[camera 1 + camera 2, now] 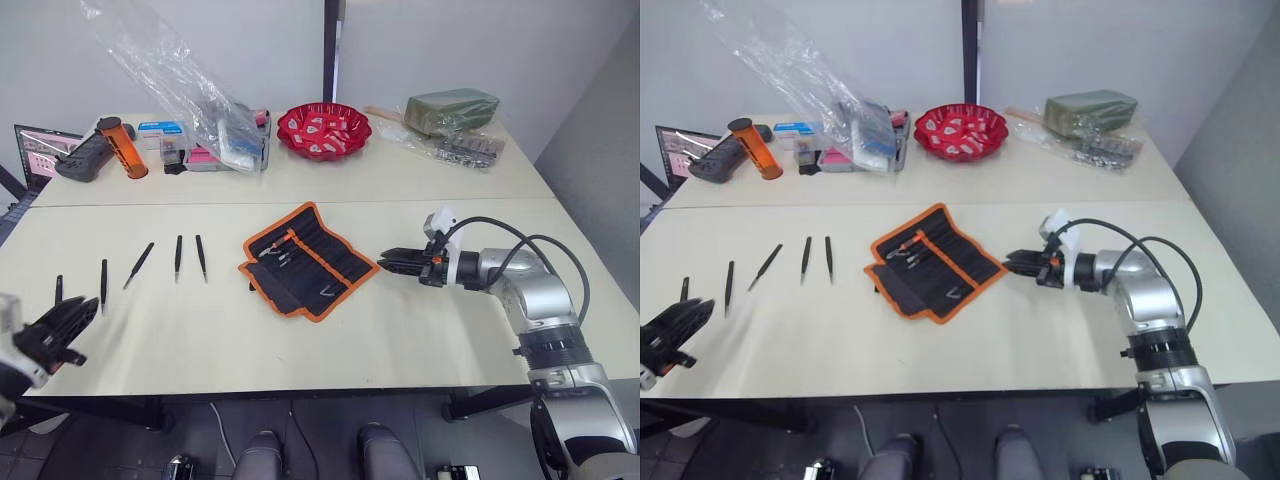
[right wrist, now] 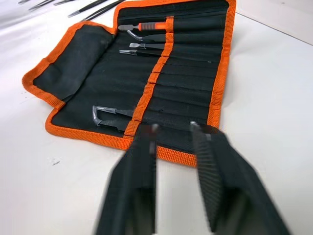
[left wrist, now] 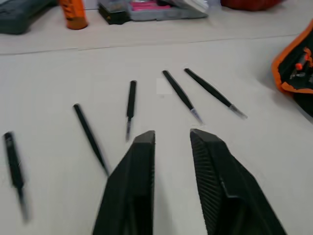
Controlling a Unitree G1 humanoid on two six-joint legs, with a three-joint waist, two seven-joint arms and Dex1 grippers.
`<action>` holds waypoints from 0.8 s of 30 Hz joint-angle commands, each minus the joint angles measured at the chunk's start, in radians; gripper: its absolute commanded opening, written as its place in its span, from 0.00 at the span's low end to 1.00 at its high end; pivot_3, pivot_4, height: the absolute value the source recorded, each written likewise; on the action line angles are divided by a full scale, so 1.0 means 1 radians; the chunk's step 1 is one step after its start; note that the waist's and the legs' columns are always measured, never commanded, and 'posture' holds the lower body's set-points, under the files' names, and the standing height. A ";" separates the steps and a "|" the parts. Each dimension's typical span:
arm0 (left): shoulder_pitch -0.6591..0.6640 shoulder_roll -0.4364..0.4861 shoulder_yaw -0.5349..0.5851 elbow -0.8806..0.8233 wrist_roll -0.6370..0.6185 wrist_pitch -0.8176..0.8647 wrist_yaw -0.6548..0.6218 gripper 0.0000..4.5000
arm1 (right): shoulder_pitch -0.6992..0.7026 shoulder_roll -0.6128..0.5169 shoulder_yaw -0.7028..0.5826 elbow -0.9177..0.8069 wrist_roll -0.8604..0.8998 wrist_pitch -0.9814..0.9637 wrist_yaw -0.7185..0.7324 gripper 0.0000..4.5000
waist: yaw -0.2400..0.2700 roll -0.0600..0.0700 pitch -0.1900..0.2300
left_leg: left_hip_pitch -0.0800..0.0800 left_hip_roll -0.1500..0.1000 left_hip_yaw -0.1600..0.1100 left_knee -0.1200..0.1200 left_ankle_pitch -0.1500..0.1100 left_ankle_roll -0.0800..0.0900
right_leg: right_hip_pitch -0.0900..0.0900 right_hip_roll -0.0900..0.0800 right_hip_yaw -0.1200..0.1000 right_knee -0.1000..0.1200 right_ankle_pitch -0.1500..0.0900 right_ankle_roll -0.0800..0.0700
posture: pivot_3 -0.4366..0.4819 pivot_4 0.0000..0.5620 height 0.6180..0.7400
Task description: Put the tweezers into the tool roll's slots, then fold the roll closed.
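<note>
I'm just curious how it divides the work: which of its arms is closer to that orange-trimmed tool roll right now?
The right. Its end effector sits just off the tool roll, pointing at its edge. The left end effector is far off, at the table's near corner beside the loose tweezers.

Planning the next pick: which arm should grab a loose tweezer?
Left. The left gripper hovers open beside the loose tweezers; the right gripper sits at the tool roll.

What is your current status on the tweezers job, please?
Left gripper open, empty, near five loose tweezers on table. Right gripper open, empty, at tool roll, which lies unfolded. Nothing in the way.
</note>
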State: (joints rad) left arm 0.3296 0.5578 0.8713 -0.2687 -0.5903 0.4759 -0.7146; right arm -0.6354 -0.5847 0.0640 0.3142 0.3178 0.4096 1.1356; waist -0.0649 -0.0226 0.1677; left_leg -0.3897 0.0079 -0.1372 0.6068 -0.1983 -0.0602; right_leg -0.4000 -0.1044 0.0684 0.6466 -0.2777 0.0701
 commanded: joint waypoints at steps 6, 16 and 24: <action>0.255 -0.251 0.206 -0.066 -0.027 -0.182 0.107 0.99 | -0.104 -0.045 -0.027 0.137 0.005 -0.075 0.115 0.94 | 0.005 -0.001 0.001 | 0.001 0.000 0.001 0.000 0.000 0.000 | 0.002 0.000 0.000 -0.003 0.000 0.000 | 0.48 0.27 1.00; 0.353 -0.408 0.243 -0.008 -0.067 -0.333 0.205 1.00 | -0.191 0.070 0.039 -0.140 0.186 0.230 0.228 1.00 | 0.014 -0.003 0.001 | 0.001 0.002 0.001 0.002 -0.001 -0.002 | 0.005 0.001 0.000 -0.005 -0.001 0.001 | 0.48 0.27 1.00; 0.392 -0.452 0.220 0.002 -0.086 -0.422 0.231 1.00 | -0.237 0.189 0.102 -0.263 0.211 0.263 0.189 1.00 | 0.022 -0.005 0.001 | 0.001 0.006 0.001 0.003 -0.003 -0.005 | 0.004 0.006 0.000 -0.006 -0.001 0.000 | 0.48 0.27 1.00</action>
State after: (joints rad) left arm 0.7058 0.0990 1.0781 -0.2516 -0.6622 0.0888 -0.4915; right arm -0.8544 -0.3950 0.1746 0.0874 0.5153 0.6852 1.3293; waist -0.0429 -0.0274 0.1686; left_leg -0.3887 0.0144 -0.1358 0.6100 -0.2013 -0.0652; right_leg -0.3957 -0.0981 0.0683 0.6406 -0.2787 0.0700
